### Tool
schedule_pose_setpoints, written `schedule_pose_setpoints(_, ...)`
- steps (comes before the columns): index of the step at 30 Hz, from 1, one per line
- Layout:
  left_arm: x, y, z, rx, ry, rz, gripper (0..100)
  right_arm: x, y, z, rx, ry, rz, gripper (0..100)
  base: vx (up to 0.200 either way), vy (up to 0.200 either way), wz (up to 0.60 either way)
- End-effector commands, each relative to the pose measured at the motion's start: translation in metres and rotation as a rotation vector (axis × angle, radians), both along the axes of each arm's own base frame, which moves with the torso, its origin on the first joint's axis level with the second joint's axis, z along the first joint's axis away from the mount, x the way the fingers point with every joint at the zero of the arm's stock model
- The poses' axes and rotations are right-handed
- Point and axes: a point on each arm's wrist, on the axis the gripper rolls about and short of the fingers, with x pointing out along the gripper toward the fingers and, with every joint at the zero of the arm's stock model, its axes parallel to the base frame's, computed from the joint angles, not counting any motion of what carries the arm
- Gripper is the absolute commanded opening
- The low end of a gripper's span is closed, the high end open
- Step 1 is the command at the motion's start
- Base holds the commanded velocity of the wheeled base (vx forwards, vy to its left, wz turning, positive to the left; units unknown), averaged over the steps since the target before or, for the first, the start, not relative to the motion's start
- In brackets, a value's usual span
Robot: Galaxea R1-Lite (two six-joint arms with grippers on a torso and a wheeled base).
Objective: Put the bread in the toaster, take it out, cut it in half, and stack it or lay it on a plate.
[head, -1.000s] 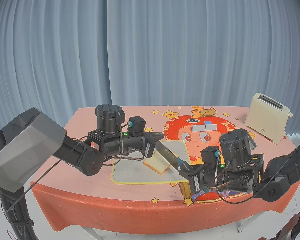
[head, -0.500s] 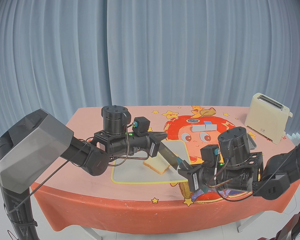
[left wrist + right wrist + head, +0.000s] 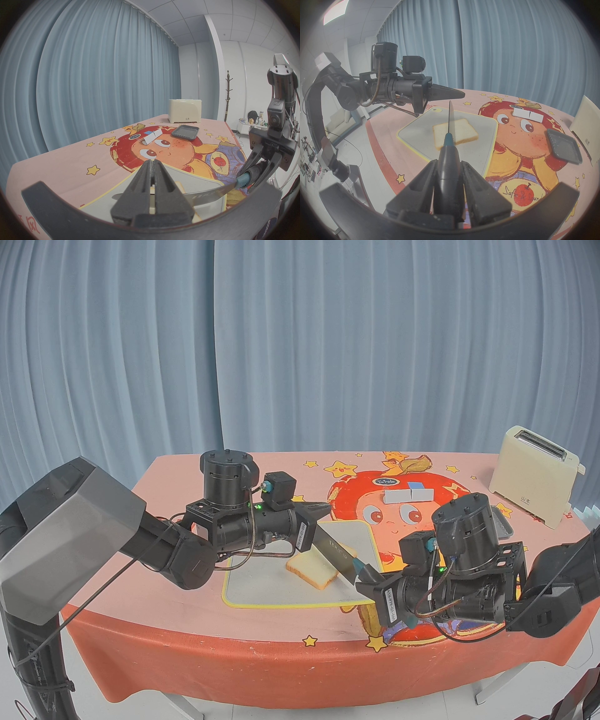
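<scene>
A slice of bread (image 3: 315,570) (image 3: 455,133) lies flat on the white cutting board (image 3: 262,584) (image 3: 418,137). My right gripper (image 3: 370,577) (image 3: 449,165) is shut on the teal-and-black handle of a knife (image 3: 334,549) (image 3: 449,117). The blade points across the bread toward the left arm; I cannot tell whether it touches the slice. My left gripper (image 3: 323,510) (image 3: 152,168) is shut and holds nothing. It hovers over the board's far side, just past the knife tip. The cream toaster (image 3: 536,474) (image 3: 185,111) stands at the table's far right.
A dark grey tray (image 3: 505,527) (image 3: 564,146) (image 3: 185,132) lies between the toaster and the right arm, partly hidden in the head view. A small white knife rest (image 3: 408,495) (image 3: 527,114) sits on the cartoon tablecloth behind the board.
My left arm has shifted a little to the right, toward the knife. The right arm has edged slightly left and up with the knife. The bread lies where it was.
</scene>
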Motion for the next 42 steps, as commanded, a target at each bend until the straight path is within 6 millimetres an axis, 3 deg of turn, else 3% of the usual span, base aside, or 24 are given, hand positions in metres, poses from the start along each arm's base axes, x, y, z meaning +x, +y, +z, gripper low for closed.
schedule_pose_setpoints(1, 0.002, -0.001, -0.007, 0.009, 0.016, 0.0, 0, 0.0, 0.0, 0.0, 0.001, -0.001, 0.002, 0, 0.0, 0.0, 0.0)
schedule_pose_setpoints(5, 0.005, -0.001, -0.019, 0.025, 0.032, 0.006, 0, -0.001, 0.001, -0.001, -0.001, 0.001, 0.005, 0, 0.0, 0.0, 0.0)
schedule_pose_setpoints(21, 0.007, -0.003, -0.019, 0.019, 0.028, 0.004, 0, 0.0, 0.0, -0.002, -0.004, 0.005, 0.0, 0, 0.0, 0.0, 0.0)
schedule_pose_setpoints(32, 0.013, -0.006, -0.038, 0.019, 0.035, 0.004, 0, -0.002, 0.001, -0.004, -0.008, 0.01, 0.007, 0, 0.0, 0.0, 0.0)
schedule_pose_setpoints(42, 0.013, -0.007, -0.043, 0.023, 0.043, 0.001, 0, -0.001, 0.001, -0.007, -0.015, 0.017, 0.006, 0, 0.0, 0.0, 0.0)
